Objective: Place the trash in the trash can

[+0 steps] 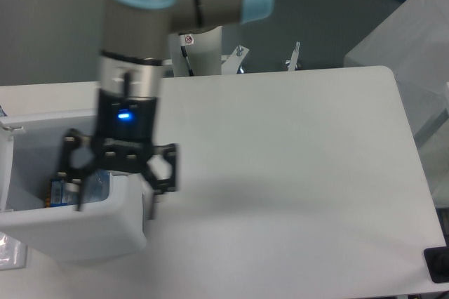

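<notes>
Trash bottle (88,188) lying inside white trash can (77,232), gripper (119,176) spread wide and empty above the can's right rim

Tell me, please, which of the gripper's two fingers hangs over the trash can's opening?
The finger on the image's left hangs over the trash can opening; the other finger sits beyond the can's right wall, over the table.

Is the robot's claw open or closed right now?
Open. The gripper has its two black fingers spread wide apart over the bin, with nothing held between them.
</notes>
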You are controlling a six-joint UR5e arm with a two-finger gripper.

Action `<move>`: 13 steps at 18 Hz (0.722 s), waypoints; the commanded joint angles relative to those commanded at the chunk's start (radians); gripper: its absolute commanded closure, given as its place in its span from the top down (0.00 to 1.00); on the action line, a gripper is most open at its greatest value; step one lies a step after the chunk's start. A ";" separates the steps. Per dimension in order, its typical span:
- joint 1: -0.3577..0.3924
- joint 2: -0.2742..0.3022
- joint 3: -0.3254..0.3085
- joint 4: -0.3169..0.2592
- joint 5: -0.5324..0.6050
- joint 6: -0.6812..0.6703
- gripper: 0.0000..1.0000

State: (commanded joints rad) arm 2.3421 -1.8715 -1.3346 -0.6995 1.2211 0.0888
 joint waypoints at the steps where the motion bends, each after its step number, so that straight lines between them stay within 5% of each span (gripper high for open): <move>1: 0.008 0.002 -0.002 0.000 -0.003 0.028 1.00; 7: 0.039 0.017 0.008 -0.026 0.034 0.170 1.00; 13: 0.069 0.121 -0.061 -0.267 0.109 0.549 1.00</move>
State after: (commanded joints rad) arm 2.4114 -1.7504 -1.3958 -0.9662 1.3299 0.6376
